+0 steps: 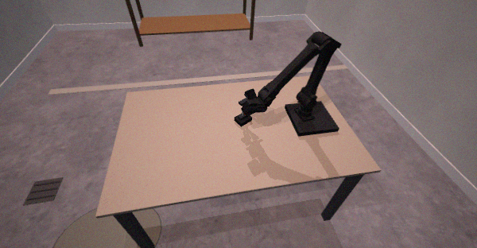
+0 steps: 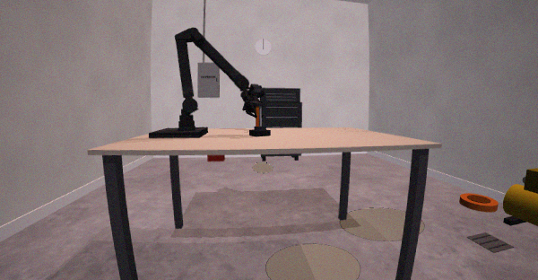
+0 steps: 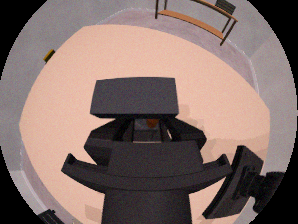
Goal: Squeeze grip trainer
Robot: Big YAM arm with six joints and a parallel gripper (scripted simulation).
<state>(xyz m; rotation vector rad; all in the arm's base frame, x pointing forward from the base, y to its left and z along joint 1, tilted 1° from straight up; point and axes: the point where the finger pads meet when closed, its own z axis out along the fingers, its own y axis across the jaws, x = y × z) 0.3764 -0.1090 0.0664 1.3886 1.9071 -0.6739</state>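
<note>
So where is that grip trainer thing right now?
In the exterior view the grip trainer stands upright on the table, just right of the arm's base plate, with the gripper clamped around its bars.
</note>
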